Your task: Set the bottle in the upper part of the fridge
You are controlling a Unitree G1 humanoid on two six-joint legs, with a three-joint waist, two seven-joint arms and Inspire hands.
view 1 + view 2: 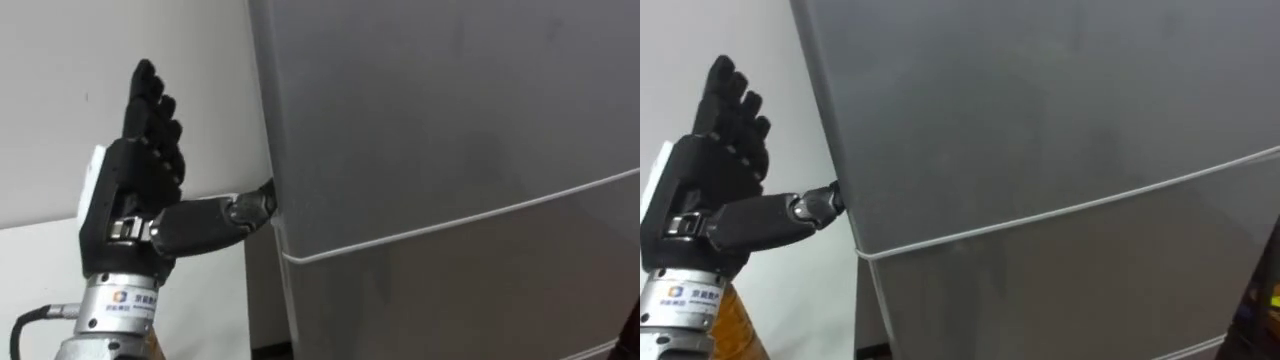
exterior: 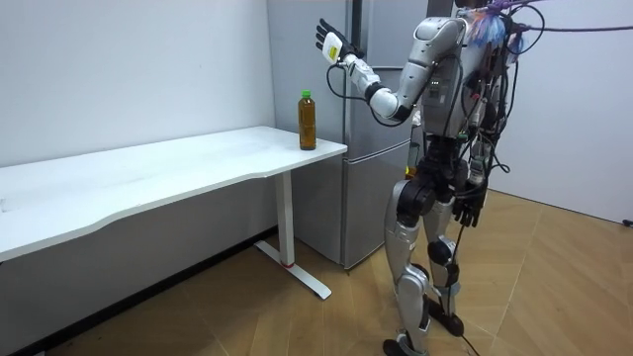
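The bottle [image 2: 308, 120], brown with a green cap, stands upright on the white table's corner nearest the fridge. A brown strip of it shows behind my left wrist [image 1: 738, 325]. My left hand [image 1: 130, 190] is raised beside the grey fridge, open, fingers straight and pointing up. Its thumb reaches sideways and touches the left edge of the upper door [image 1: 450, 110], just above the seam. Both fridge doors are closed. In the room view my left hand [image 2: 329, 42] is up at that edge, and my right hand [image 2: 472, 208] hangs relaxed at my side, holding nothing.
I stand facing the fridge [image 2: 381, 148], with the table [image 2: 148, 178] along the wall on my left. The lower door [image 1: 450, 295] sits under the pale seam. Wooden floor lies open behind me and around the table's legs.
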